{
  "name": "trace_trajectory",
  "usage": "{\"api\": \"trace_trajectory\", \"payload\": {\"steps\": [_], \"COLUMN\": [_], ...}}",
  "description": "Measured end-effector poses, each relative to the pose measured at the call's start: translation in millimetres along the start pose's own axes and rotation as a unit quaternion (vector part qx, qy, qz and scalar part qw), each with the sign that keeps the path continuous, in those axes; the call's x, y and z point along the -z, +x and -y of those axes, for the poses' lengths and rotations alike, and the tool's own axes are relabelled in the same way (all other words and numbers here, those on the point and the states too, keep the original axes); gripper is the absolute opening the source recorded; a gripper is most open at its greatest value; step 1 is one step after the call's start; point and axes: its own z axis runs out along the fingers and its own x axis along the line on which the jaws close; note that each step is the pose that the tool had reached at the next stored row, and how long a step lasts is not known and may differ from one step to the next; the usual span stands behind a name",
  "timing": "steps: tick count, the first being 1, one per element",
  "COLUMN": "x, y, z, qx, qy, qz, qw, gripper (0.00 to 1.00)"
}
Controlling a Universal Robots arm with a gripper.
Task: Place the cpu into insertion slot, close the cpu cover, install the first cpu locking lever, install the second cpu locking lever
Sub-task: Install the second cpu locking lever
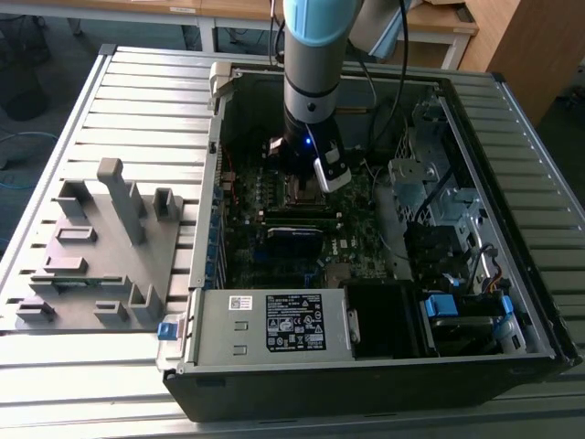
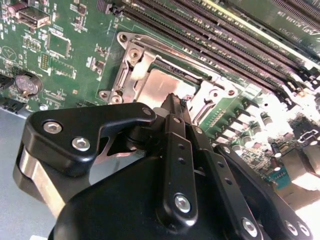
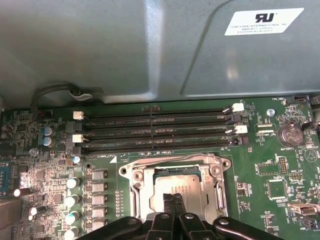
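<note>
Inside the open computer case, my gripper [image 1: 303,186] hangs over the insertion slot [image 1: 303,192] on the green board. In both wrist views the cpu [image 3: 191,192] [image 2: 159,87] lies flat in the slot, its dull silver top showing. The silvery cpu cover [image 3: 175,162] [image 2: 134,64] frames it. The gripper [image 3: 173,199] [image 2: 173,100] is shut, its two black fingertips pressed together and sitting at or just above the cpu's top near one edge. I cannot tell whether they touch it. The fingers hide part of the slot's near side.
Long black memory slots [image 3: 155,132] run beside the socket, with the grey case wall [image 3: 125,45] behind them. A coin battery [image 3: 290,134] and capacitors [image 3: 72,200] flank it. In the exterior view, the power supply [image 1: 274,320], drive bays [image 1: 439,201] and a grey fixture [image 1: 101,238] stand around.
</note>
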Motion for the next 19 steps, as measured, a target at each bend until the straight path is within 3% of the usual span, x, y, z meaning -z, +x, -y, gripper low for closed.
{"api": "trace_trajectory", "payload": {"steps": [2,5,7,9,14,19], "x": [-0.1,-0.1,-0.1,-0.2,-0.2,-1.2], "y": [0.0,0.0,0.1,0.1,0.1,0.5], "z": [0.0,-0.2,-0.3,-0.6,-0.7,-5.6], "qx": [0.0,0.001,0.002,0.002,0.002,0.002], "qy": [0.0078,0.0243,0.0308,0.0405,0.041,0.0428], "qz": [0.0006,0.0019,0.0024,0.0031,0.0031,0.0033], "qw": [1.0,0.9997,0.9995,0.9992,0.9992,0.9991], "gripper": [0.1,0.1,0.1,0.1,0.1,0.1]}}
